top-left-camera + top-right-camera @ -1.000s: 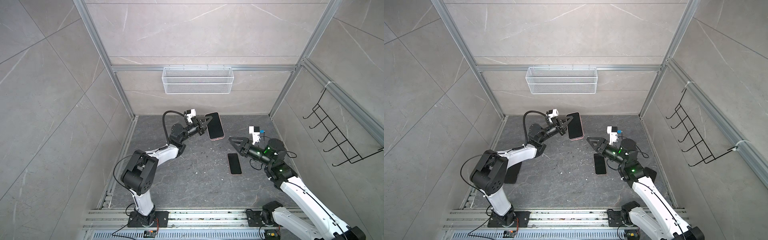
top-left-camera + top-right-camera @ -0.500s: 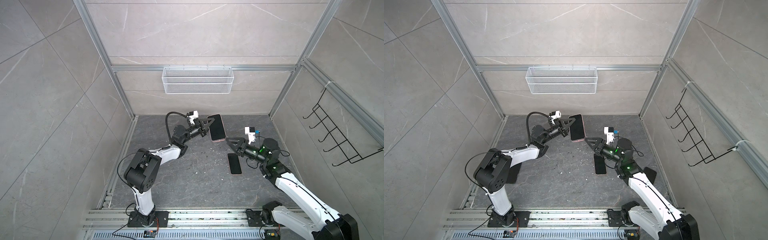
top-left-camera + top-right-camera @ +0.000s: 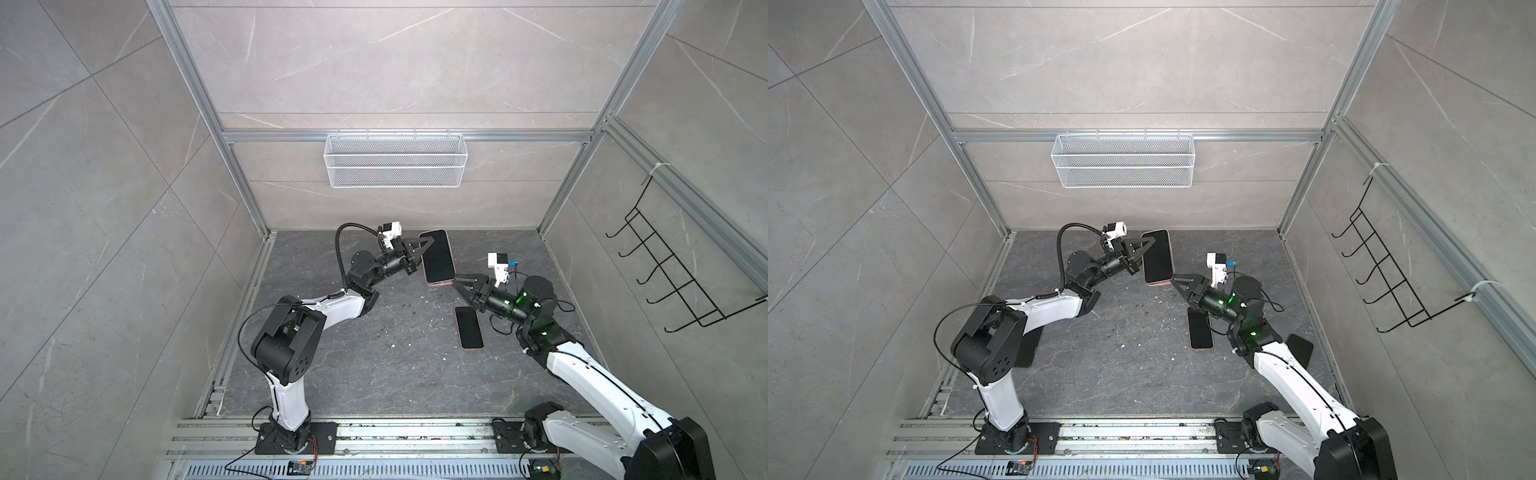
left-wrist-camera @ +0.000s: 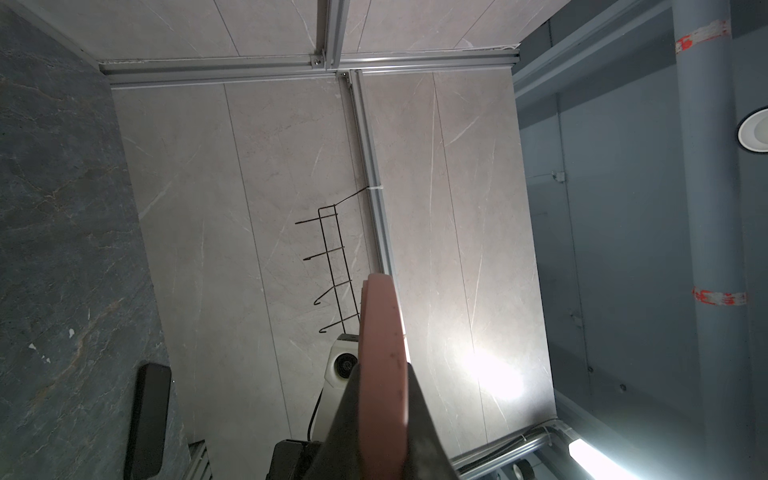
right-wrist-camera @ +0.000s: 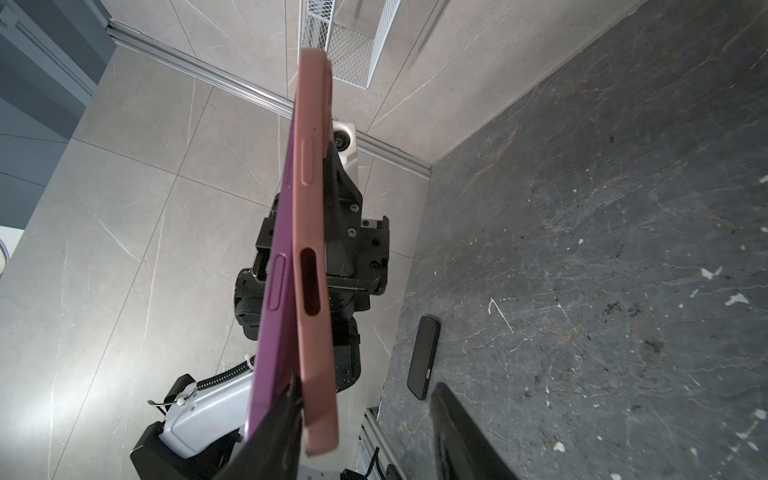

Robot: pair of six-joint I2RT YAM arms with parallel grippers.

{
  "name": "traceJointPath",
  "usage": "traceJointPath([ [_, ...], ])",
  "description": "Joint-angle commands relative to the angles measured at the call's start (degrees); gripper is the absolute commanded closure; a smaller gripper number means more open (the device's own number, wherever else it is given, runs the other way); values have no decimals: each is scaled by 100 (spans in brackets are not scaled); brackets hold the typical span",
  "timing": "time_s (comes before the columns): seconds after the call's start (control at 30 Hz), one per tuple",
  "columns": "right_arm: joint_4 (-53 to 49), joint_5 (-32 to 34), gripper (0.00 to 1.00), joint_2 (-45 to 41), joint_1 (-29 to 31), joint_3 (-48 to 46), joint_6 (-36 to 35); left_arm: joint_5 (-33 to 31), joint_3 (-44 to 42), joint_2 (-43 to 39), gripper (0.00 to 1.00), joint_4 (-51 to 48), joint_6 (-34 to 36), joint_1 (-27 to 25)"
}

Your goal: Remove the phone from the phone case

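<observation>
left gripper (image 3: 423, 246): I find it clamped on the pink phone case (image 5: 313, 232), held aloft.
right gripper (image 3: 458, 287): jaws parted, straddling its lower corner.

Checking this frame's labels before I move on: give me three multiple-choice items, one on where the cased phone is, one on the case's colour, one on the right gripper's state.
1. The cased phone is: A lying on the table; B in the wire basket; C held off the table by the left gripper.
2. The case is: A green; B pink; C white.
3. The right gripper is: A open; B shut and empty; C out of view.

Answers: C, both top views show the left gripper clamping its edge in the air; B, the right wrist view shows a pink rim; A, its fingers stand apart in the right wrist view.
</observation>
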Motion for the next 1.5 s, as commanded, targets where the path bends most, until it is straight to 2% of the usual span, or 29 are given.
traceJointPath([
  [0.0, 417, -144, 55, 105, -10, -95, 149, 181, 324, -74, 100, 671, -91, -91],
  [0.27, 644, -322, 82, 115, -14, -137, 429, 137, 12, 90, 100, 602, -43, -87],
  [0.47, 490, -341, 94, -55, -14, -165, 466, 128, -129, 168, 100, 261, 89, -97],
  [0.5, 450, -341, 95, -78, -10, -181, 459, 130, -158, 138, 94, 146, 159, -92],
  [0.57, 355, -346, 97, -126, -11, -213, 449, 169, -195, 34, 67, -197, 414, -92],
  [0.63, 249, -325, 98, -192, -15, -268, 428, 198, -264, -175, 47, -669, 785, -85],
  [0.8, 41, -254, 100, -337, -10, -398, 366, 151, -360, -710, 31, -1991, 1769, -64],
  [1.0, -99, -221, 100, -457, -13, -500, 355, -163, -333, -1476, 24, -3835, 3304, -30],
  [1.13, -146, -204, 100, -488, -8, -565, 382, -448, -13, -1955, 23, -5354, 4641, -56],
  [1.33, -114, -182, 100, -519, -12, -635, 407, -457, 347, -2173, 23, -6437, 5596, -151],
  [1.47, -92, -168, 100, -490, -7, -665, 410, -680, 706, -2184, 22, -7225, 6483, -510],
])
